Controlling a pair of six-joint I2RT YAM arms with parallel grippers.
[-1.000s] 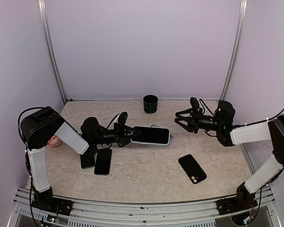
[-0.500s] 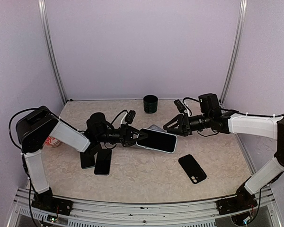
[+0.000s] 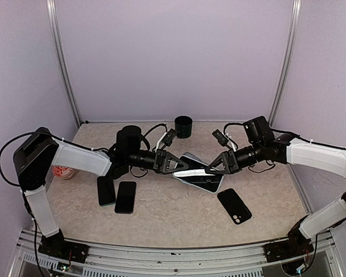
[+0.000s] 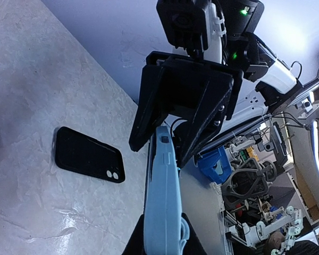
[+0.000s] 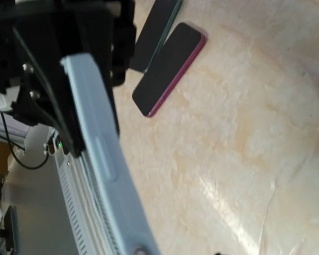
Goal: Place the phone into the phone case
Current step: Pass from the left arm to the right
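At mid desk (image 3: 161,222) the right pincer (image 3: 217,168) has swung in and now straddles, fingers spread, the free end of the pale blue phone case (image 4: 162,202), clamped at its left end by the left pincer (image 3: 177,165). The phone (image 3: 202,180) lies dark inside it, so pressing it home looks close.

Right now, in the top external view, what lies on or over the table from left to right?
Red-and-white cup → dark phone → second dark phone → blue-cased phone → black phone case.

The phone (image 3: 202,182) sits between left claw (image 3: 181,166) and right claw (image 3: 213,169) (case (image 3: 234,205) before them).
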